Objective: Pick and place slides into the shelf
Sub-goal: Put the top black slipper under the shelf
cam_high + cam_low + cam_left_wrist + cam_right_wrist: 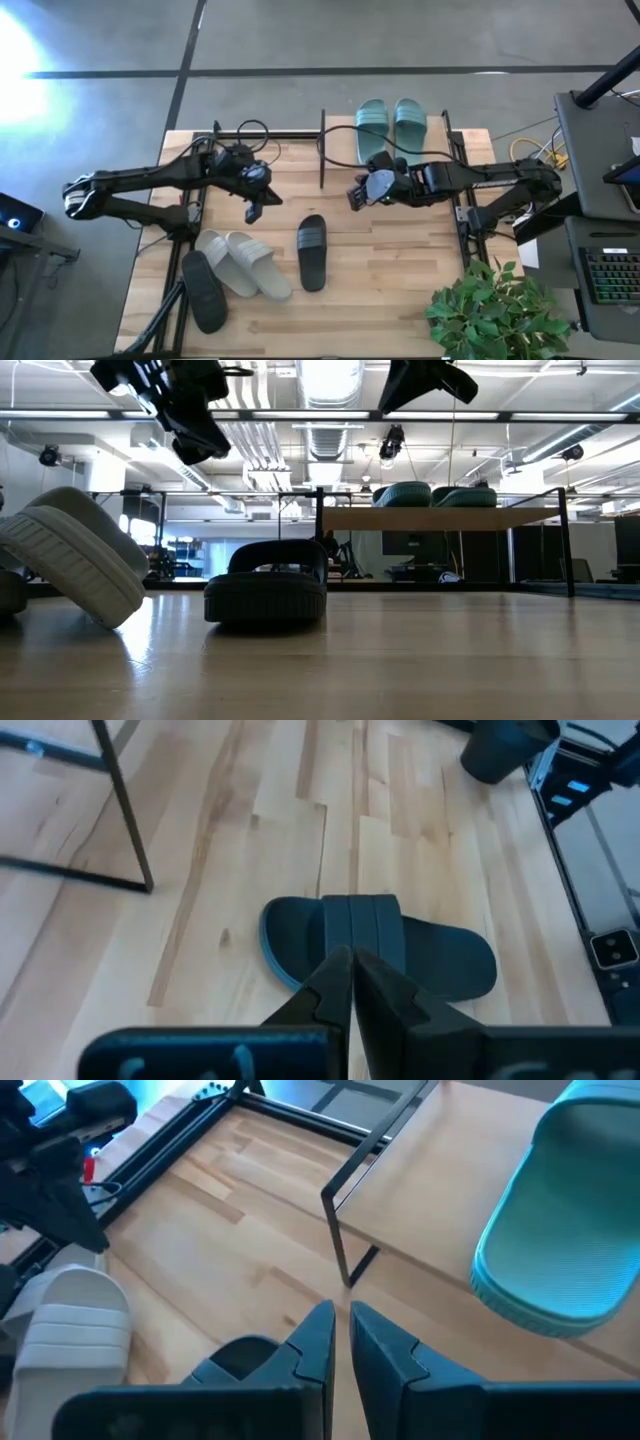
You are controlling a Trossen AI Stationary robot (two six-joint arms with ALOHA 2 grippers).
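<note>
Shelf (420,140) carries two teal slides (389,128); black slide (312,252) lies on the tabletop (400,290). We note both claws — left claw (252,210), right claw (356,194) — closed, empty, hovering above.

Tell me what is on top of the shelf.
On the shelf top board sits the teal-green pair of slides, side by side near its middle. The tier beneath is covered by the board.
</note>
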